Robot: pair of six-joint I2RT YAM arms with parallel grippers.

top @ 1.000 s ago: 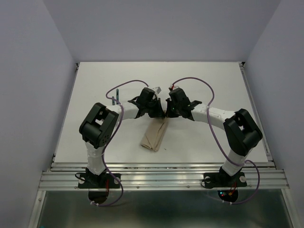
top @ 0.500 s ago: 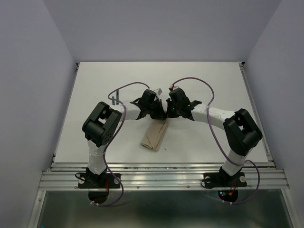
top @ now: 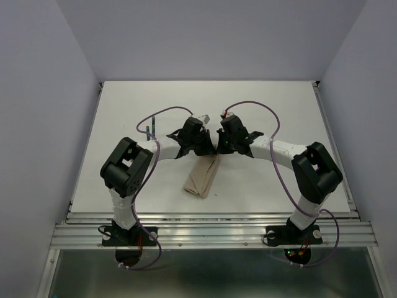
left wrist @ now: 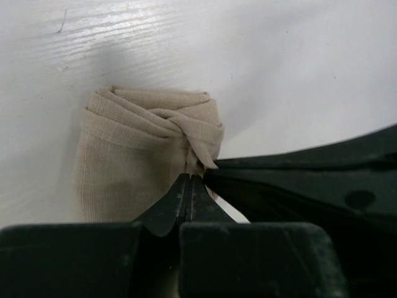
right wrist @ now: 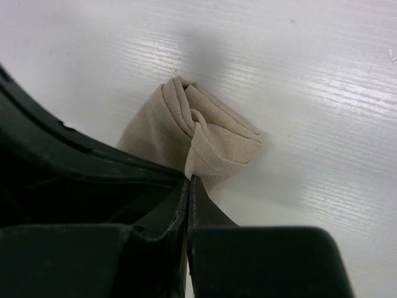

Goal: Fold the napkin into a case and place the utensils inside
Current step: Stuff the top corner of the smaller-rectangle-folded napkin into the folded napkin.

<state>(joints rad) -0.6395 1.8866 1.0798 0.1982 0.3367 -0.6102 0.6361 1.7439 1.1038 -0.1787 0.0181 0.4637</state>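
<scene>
Clenching the far end of one napkin, left pincer and right pincer meet (two utensils apart).

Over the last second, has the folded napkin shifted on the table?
No. The napkin keeps its place and angle against the table's near edge.

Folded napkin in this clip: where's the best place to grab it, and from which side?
Probably the far end of the folded napkin, where its layers bunch up off the table; the rest lies flat. Come from above at that end, as the left gripper and right gripper do, both shut on it.
</scene>
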